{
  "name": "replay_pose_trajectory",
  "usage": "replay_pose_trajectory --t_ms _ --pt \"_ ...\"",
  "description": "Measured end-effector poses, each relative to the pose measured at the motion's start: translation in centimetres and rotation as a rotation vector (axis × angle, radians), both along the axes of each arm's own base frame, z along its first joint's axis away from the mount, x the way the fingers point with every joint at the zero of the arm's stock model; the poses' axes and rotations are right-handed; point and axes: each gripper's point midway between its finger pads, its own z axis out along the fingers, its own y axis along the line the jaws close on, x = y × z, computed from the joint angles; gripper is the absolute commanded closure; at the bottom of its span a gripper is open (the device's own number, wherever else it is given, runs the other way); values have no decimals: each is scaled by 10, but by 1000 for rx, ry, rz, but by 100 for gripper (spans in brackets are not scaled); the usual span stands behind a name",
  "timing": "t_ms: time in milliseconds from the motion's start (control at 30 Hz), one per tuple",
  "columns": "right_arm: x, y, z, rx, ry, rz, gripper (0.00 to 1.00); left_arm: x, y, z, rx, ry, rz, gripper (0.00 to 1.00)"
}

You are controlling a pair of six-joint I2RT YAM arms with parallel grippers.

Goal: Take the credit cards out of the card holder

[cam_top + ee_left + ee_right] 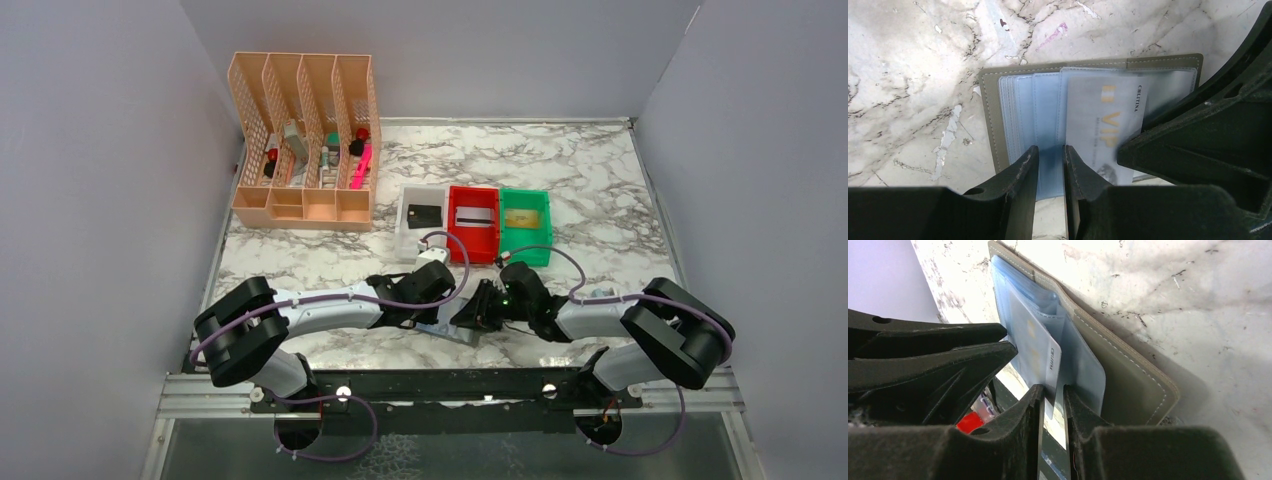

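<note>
The card holder lies open near the table's front edge, grey rim around light-blue pockets; it also shows between both grippers in the top view. My left gripper is slightly open over a light-blue pocket leaf at its near edge. A whitish credit card with gold "VIP" letters sticks partly out of a pocket. My right gripper is slightly open at that card's near edge, beside the card holder's cover. A black card, a silvery-white card and a gold card lie in the bins.
The white bin, red bin and green bin stand side by side just behind the grippers. A peach desk organizer with pens stands at the back left. Grey walls enclose the marble table.
</note>
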Motion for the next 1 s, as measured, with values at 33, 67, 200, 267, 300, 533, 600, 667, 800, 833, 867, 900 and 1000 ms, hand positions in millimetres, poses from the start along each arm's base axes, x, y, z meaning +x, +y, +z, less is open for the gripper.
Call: replay_pose_trajectory --t_ms 33,67,200,267,300,533,600,667,800,833,867,900,1000 --pt "0 0 1 3 3 -4 71 0 0 0 0 0 0 73" --pt "0 1 1 5 5 -6 69 0 0 0 0 0 0 73" --pt "0 0 2 21 11 -19 71 0 0 0 0 0 0 73" --pt "-2 -1 2 28 12 -24 76 0 0 0 1 0 0 73" --pt "-1 -2 2 31 13 -30 80 0 0 0 0 0 0 73" --pt "2 -2 4 68 16 -46 99 0 -1 0 0 3 -2 73" --pt "3 -1 7 82 10 -44 99 0 -1 0 0 3 -2 73" --pt "3 -1 8 85 6 -42 99 0 -1 0 0 3 -2 73" --pt "3 -4 13 83 -15 -37 99 0 -1 1 -1 3 6 73" --pt "3 -5 14 80 -22 -36 99 0 0 1 1 4 10 72" --pt "3 -7 16 79 -29 -35 99 0 1 1 2 6 12 72" --pt "3 -8 16 75 -34 -33 99 -1 2 1 2 7 16 72" --pt "1 -13 14 53 -42 -23 99 -2 6 3 3 9 26 69"
